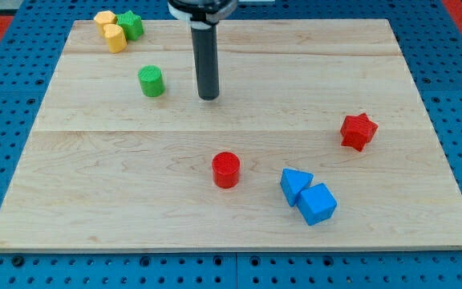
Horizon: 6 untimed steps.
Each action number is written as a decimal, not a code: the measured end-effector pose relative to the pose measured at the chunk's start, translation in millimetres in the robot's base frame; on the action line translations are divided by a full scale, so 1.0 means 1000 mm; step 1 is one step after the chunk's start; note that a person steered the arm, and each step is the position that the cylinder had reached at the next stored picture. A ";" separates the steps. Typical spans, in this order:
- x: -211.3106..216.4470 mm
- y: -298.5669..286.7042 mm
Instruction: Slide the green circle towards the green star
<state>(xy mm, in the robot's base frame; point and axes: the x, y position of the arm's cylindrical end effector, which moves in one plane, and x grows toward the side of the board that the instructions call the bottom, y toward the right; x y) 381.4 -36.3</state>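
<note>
Green circle (151, 81): short cylinder standing on its flat end, axis upright, round face up; no long side, no facing direction to read. Sits in the upper left part of the wooden bench (239, 225).

Green star (131, 25) lies near the bench's top left corner, up and slightly left of the circle, touching or just beside a yellow block (111, 30) of lobed, unclear shape on its left. Bare wood between circle and star; nothing in the way.

My tip (208, 98) is down on the bench to the right of the green circle, apart from it, not touching. No gripper on this arm; the rod holds nothing.

Elsewhere: red cylinder (225, 169) near the middle bottom, red star (358, 131) at the right, blue triangle (294, 184) touching a blue cube (318, 203) at lower right.
</note>
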 end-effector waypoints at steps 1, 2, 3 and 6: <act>-0.008 -0.041; -0.020 -0.065; -0.018 -0.068; -0.071 -0.117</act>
